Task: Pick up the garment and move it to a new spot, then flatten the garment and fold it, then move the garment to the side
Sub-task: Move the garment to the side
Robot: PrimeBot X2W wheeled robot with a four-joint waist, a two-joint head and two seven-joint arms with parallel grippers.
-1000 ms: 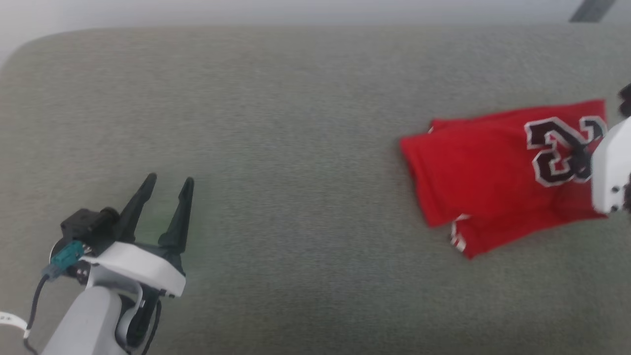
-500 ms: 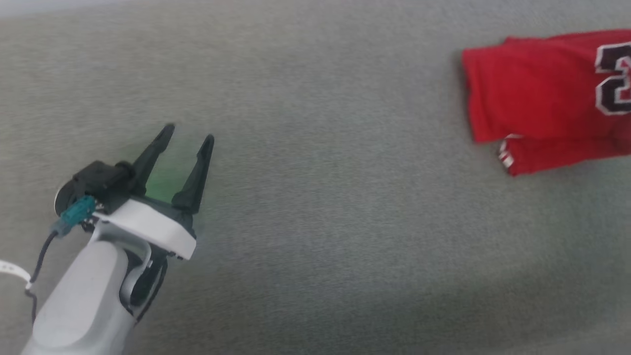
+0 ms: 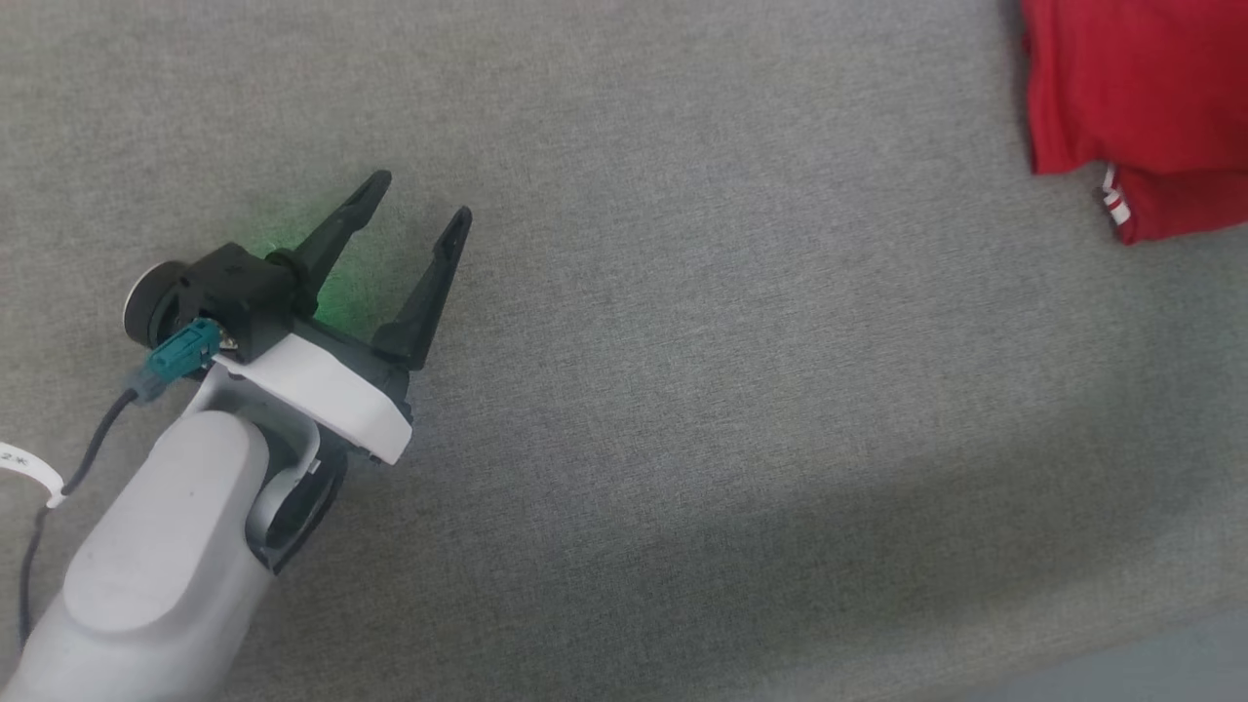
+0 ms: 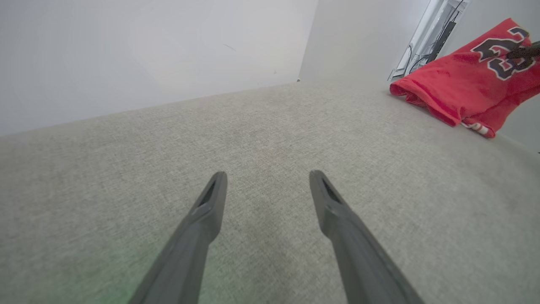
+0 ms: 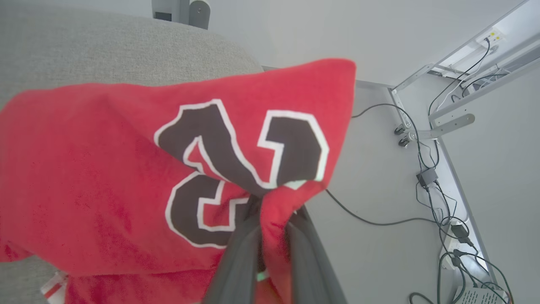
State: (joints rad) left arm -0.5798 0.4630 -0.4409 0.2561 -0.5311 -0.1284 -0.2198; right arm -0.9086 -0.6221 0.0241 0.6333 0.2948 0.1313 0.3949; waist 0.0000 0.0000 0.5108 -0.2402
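Right gripper (image 5: 272, 211) pinches the red jersey (image 5: 105, 169) at its number print; left gripper (image 3: 421, 195), jaws spread and empty, sits well apart from it over the grey cushion (image 3: 682, 390).

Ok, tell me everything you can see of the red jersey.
The garment is a thin red fabric jersey, folded into stacked layers, with a dark white-outlined number print on its upper face and red-and-white striped trim peeking from the lower layer. It lies at the right end of the grey cushioned surface. The right gripper is shut on a bunched pinch of fabric beside the print, raising that corner.
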